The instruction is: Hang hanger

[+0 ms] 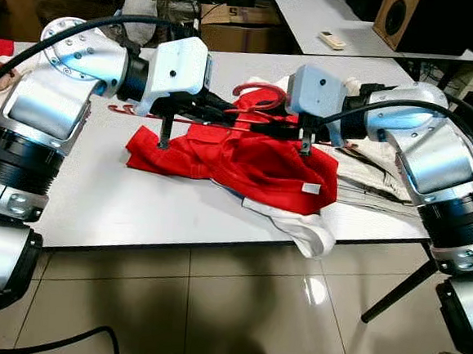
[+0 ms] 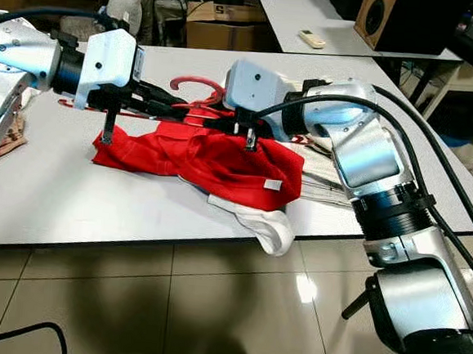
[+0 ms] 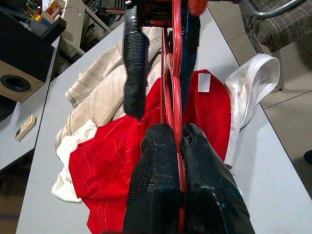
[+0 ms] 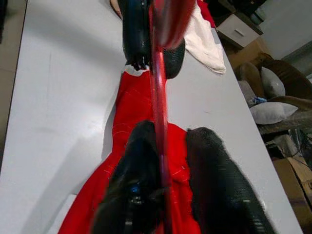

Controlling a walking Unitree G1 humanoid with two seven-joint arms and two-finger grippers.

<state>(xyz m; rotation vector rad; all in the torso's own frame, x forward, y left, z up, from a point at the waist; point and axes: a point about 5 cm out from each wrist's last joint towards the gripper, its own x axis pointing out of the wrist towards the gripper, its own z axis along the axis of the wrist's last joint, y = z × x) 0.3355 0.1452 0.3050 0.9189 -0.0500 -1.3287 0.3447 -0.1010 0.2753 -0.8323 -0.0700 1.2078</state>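
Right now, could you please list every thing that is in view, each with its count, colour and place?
hanger: 1, red, above the red garment, held between both grippers
red garment: 1, red, spread on the middle of the near table
white garment: 1, white, under the red one, hanging over the table's front edge
beige garment: 1, beige, on the table beside the red one, on the robot's right
near table: 1, white, directly before the robot
remote control: 1, pale, on the far table
speaker: 1, wood front with black, on the far table
cardboard box: 1, brown, behind the near table
left gripper: 1, black, shut on the hanger
right gripper: 1, black, around the hanger's bar
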